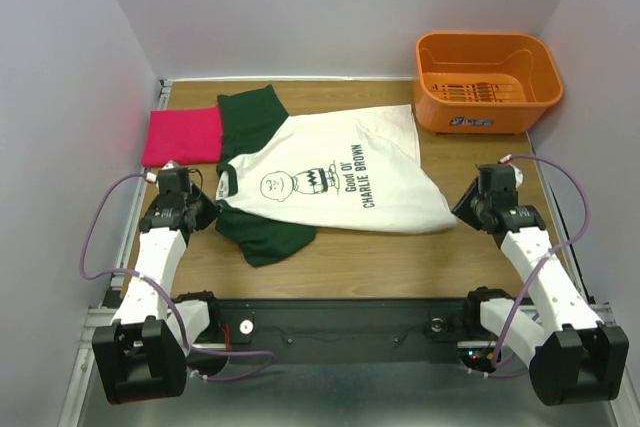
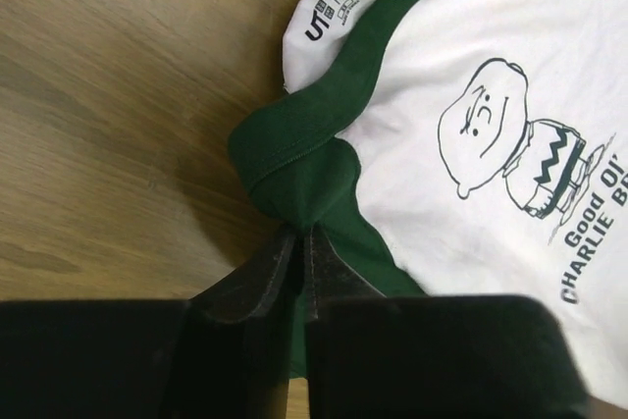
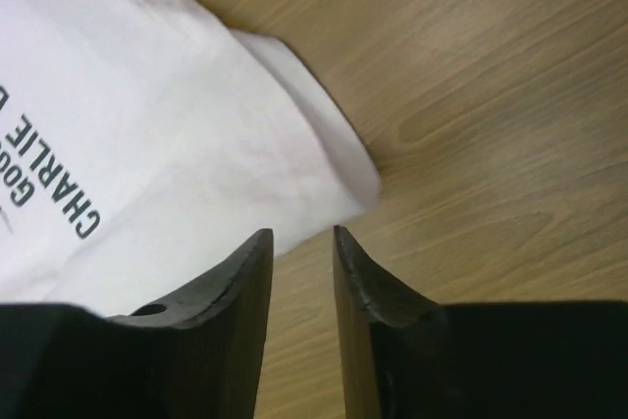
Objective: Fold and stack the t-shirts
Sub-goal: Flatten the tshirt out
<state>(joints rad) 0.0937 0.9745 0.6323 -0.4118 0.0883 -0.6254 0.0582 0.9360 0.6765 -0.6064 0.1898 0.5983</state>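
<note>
The white t-shirt [image 1: 340, 172] with green sleeves and the Charlie Brown print lies spread face up across the table's middle. A plain pink-red t-shirt [image 1: 182, 135] lies folded at the far left, partly under a green sleeve. My left gripper [image 1: 207, 209] is at the shirt's collar side. In the left wrist view the left gripper [image 2: 304, 231] pinches a bunched fold of green cloth [image 2: 294, 179] beside the neckband. My right gripper [image 1: 460, 211] sits at the hem corner. In the right wrist view the right gripper [image 3: 302, 235] stands slightly open over bare wood, just short of the white hem [image 3: 324, 134].
An orange plastic basket [image 1: 480, 112] stands at the back right corner. The wooden table [image 1: 400, 257] shows in front of the shirt and to its right. Pale walls close in the left, right and far sides.
</note>
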